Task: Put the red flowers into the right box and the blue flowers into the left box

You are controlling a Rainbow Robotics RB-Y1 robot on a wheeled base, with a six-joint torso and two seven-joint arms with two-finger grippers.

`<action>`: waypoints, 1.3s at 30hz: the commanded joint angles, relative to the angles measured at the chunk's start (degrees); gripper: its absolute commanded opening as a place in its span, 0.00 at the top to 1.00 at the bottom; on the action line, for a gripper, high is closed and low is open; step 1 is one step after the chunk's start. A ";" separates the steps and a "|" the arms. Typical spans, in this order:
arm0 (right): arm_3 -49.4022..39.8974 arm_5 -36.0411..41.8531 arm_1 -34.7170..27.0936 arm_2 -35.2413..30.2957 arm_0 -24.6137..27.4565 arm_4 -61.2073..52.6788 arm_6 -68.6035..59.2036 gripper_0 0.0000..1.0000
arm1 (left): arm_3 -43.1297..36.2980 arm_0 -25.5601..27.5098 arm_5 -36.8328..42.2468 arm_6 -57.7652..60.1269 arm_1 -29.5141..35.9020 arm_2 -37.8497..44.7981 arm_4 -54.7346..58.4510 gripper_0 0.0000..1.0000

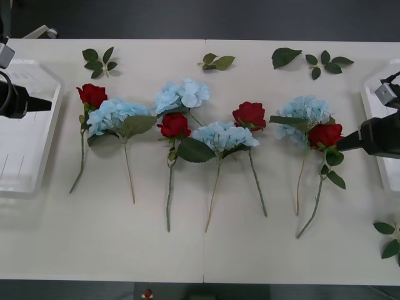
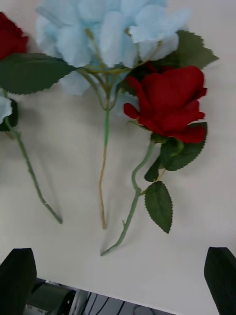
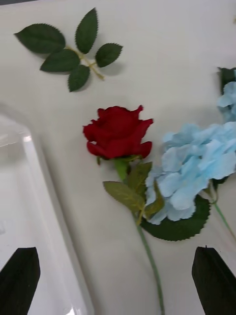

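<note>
Several red flowers lie in a row across the table, the outermost at the far left (image 1: pixel 92 95) and the far right (image 1: pixel 325 134). Several blue flowers lie among them, such as one (image 1: pixel 115 115) beside the leftmost rose. The left box (image 1: pixel 25 131) and the right box (image 1: pixel 381 119) sit at the table's two ends. My left gripper (image 1: pixel 47 104) hovers open over the left box's inner edge, facing the leftmost rose (image 3: pixel 118 133) and its blue neighbour (image 3: pixel 196 172). My right gripper (image 1: pixel 345 142) is open just right of the rightmost rose (image 2: pixel 172 103), which overlaps a blue flower (image 2: pixel 108 34).
Loose green leaf sprigs lie along the far side of the table (image 1: pixel 99 61), (image 1: pixel 215 61), (image 1: pixel 312 61) and at the near right corner (image 1: pixel 390 237). The stems point toward the table's near edge, and bare tabletop (image 1: pixel 200 250) lies beyond them.
</note>
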 commanded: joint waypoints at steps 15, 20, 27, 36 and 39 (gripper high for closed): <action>10.34 -1.59 13.44 6.59 -4.32 22.71 -8.31 0.00 | 6.00 -0.35 -6.27 -0.25 -11.86 0.02 -16.31 0.00; 16.14 -4.93 14.15 12.12 -7.92 23.15 -8.75 0.00 | 5.56 -0.43 -10.31 0.10 -12.47 -4.55 -18.51 0.00; 22.47 -9.32 17.57 13.53 -10.30 23.32 -9.19 0.00 | 5.56 -1.49 -13.48 0.72 -12.47 -10.17 -19.47 0.00; 28.53 -12.31 22.67 15.64 -12.84 25.17 -9.19 0.00 | 5.64 -1.75 -13.48 0.89 -14.41 -12.19 -21.32 0.00; 30.29 -14.16 23.46 18.28 -14.25 25.52 -9.37 0.00 | 5.73 -2.54 -13.57 1.77 -15.72 -12.19 -23.96 0.01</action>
